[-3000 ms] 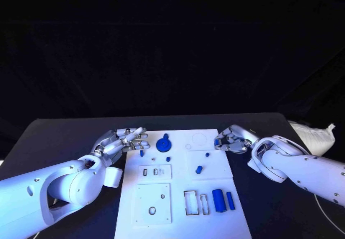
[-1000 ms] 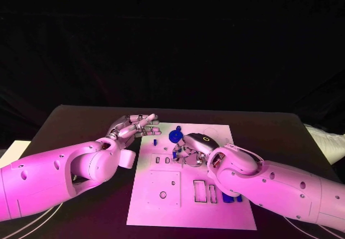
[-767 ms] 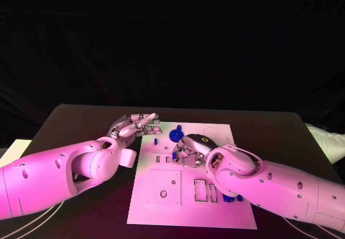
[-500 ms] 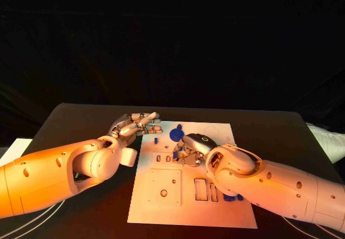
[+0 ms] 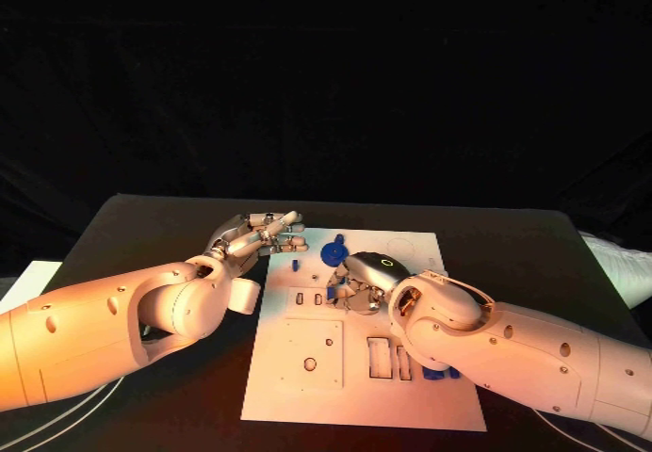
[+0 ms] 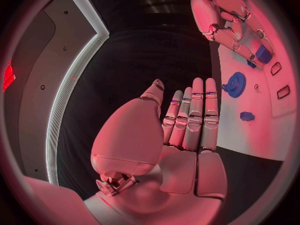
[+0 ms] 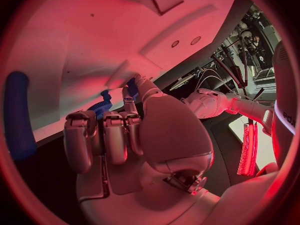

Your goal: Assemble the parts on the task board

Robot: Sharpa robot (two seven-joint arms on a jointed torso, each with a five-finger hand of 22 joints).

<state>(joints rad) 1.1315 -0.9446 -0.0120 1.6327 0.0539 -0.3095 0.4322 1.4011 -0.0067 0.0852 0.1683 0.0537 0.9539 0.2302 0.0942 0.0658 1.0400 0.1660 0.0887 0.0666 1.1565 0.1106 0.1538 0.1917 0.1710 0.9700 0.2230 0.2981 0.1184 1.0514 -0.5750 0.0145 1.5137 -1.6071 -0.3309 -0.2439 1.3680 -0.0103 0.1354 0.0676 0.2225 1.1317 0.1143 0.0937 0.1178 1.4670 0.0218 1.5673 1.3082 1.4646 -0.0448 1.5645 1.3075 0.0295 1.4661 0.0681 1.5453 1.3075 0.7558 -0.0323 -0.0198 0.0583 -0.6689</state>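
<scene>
Over the task board (image 5: pixel 356 377), the right hand (image 5: pixel 356 282) curls around a small blue part; the left hand (image 5: pixel 255 240) hovers flat, holding nothing.

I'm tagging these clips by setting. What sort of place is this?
Probably a robotics lab or test bench: a black table against a dark backdrop, a white task board with cut-out slots and small blue parts, and two robot hands, left and right, over it.

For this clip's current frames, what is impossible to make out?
- The task board under that hand and forearm: hidden.
- The blue parts by the right forearm: partly covered.
- The board's far holes: too small.
</scene>
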